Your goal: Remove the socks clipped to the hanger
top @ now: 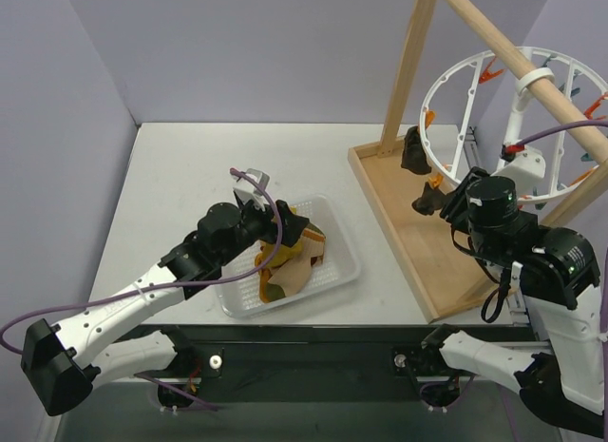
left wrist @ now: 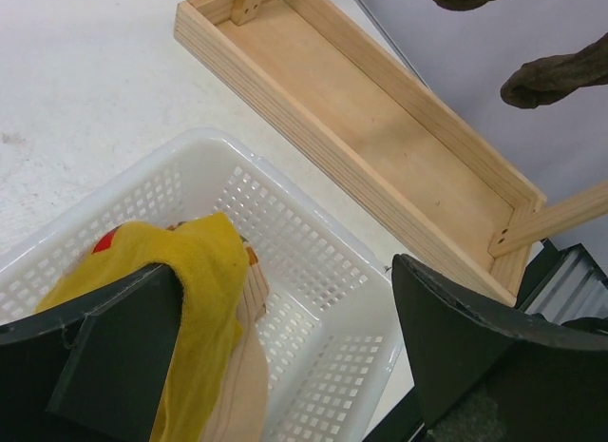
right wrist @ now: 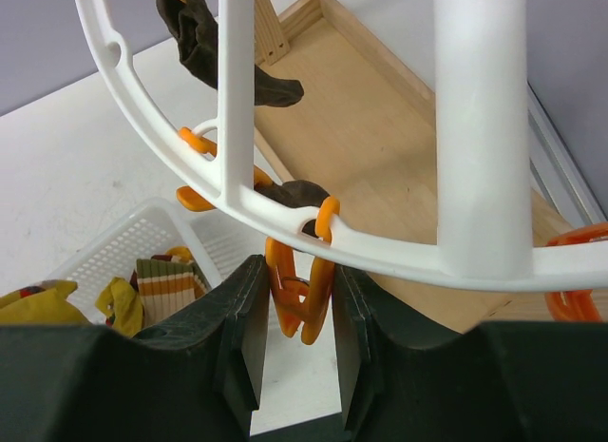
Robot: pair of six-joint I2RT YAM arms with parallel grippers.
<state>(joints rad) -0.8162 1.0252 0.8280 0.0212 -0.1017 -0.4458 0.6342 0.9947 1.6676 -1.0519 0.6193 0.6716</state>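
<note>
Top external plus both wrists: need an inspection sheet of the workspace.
surface: white table carries a white basket and a wooden frame.
job's things: at least two dark brown socks hang clipped to the hanger; a yellow sock and a striped sock lie in the basket.
clutter: nothing seen.
grippers: left gripper open above the basket; right gripper shut on an orange clip at the ring.
cables: purple cable along the left arm; second cable beside the hanger.
surroundings: lavender walls.
</note>
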